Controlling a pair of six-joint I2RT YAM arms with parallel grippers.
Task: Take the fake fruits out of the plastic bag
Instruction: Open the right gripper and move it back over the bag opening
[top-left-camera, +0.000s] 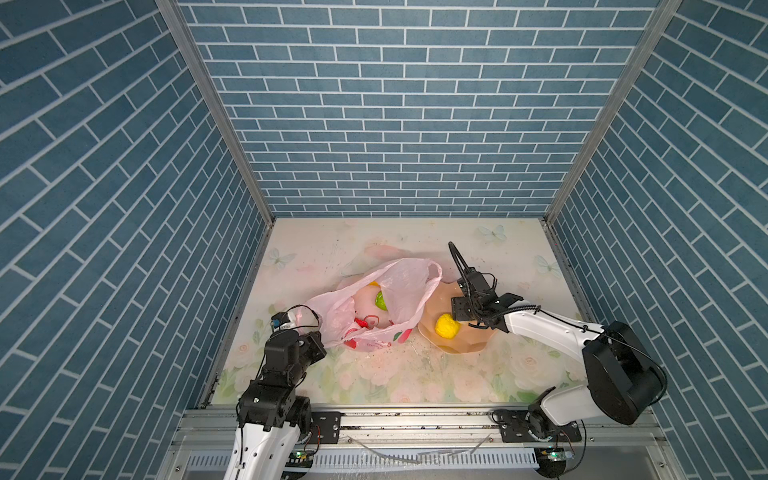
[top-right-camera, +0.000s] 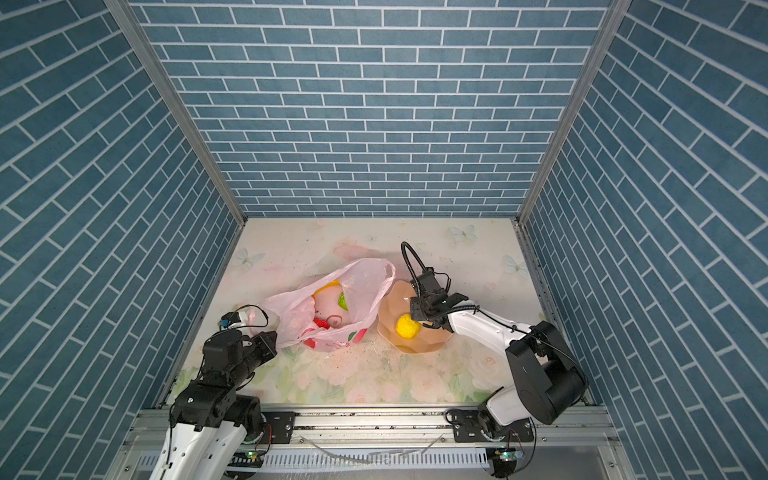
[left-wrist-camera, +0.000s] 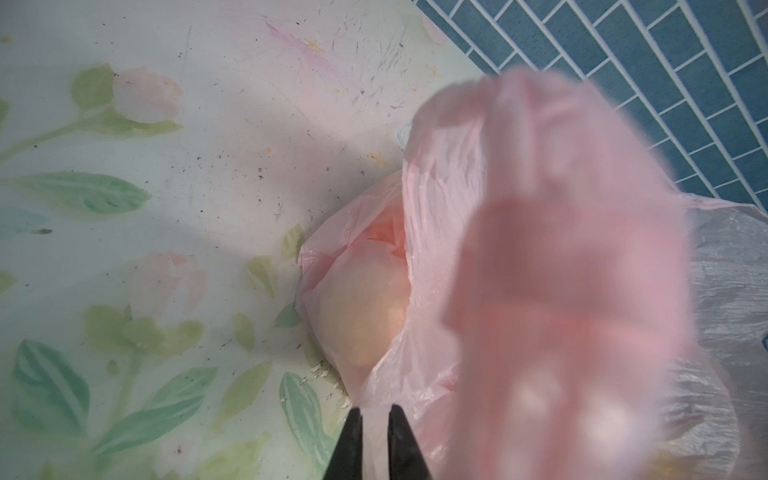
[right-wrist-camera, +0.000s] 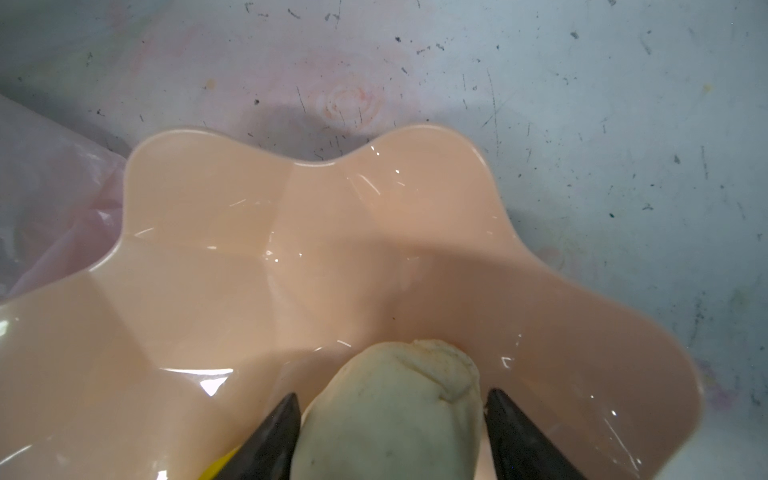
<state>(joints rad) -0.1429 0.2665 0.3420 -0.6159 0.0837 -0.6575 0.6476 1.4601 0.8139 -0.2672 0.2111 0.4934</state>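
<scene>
A cream-white fruit sits inside the peach scalloped bowl, framed by the two fingers of my right claw. The unloading of the fake fruits is at a drop-off. The fingers stand wide, one on each side of the fruit and very close to it. From the right wrist view I cannot tell whether they pinch it or stand just clear. A yellow fruit lies in the bowl beside it, plain in both top views.

The plastic bag lies on the floral counter, against the bowl on the side away from the right arm, its mouth gaping upward. Inside I see a green fruit and a yellow-orange fruit half hidden behind it (a pale round form also shows through the film in the left wrist view, though I cannot name it). My left claw is narrow, nipped on a fold of the pink film at the bag's edge nearest the left arm. I judge that this grip keeps the mouth open.

By my reckoning the job is partway: two fruits at the bowl, at least two to fetch. The next move calls for lifting the right claw off the bowl with the cream-white fruit left in it. It then needs to swing across to the bag's mouth and come down wide over the green fruit. The risk there is snagging the loose film or dragging the bag out of the left claw's hold.
</scene>
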